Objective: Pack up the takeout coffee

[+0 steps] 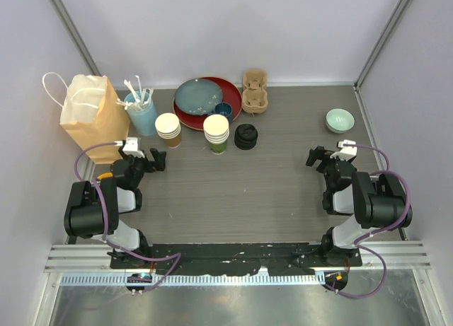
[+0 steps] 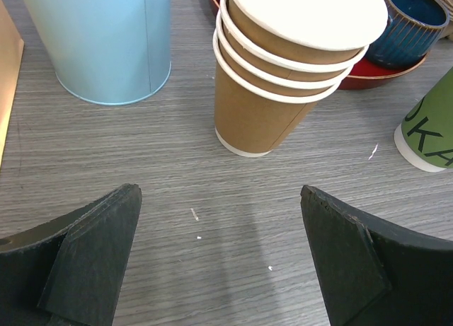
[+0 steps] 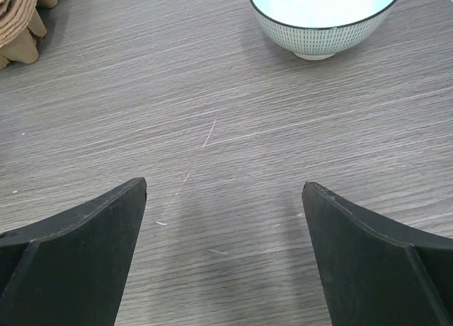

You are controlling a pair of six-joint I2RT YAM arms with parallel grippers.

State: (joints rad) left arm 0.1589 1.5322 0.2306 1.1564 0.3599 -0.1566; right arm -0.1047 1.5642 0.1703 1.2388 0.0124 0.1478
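No single green or brown cup shows in any view. Only a brown stack of nested cups (image 1: 168,128) (image 2: 283,78) and a green stack (image 1: 216,134) (image 2: 428,131) stand at mid-table. A pile of black round lids (image 1: 246,136) sits right of the green stack. My left gripper (image 1: 157,160) (image 2: 219,191) is open and empty, low over the table, a short way in front of the brown stack. My right gripper (image 1: 315,156) (image 3: 225,184) is open and empty over bare table at the right.
A brown paper bag (image 1: 90,117) stands at far left, beside a light-blue cup of stirrers (image 1: 141,112) (image 2: 106,39). A red plate (image 1: 233,92) holds a grey plate and a small blue cup (image 1: 224,109) (image 2: 414,22). Cardboard carriers (image 1: 255,91) (image 3: 18,22) and a pale bowl (image 1: 339,119) (image 3: 322,15) lie further right.
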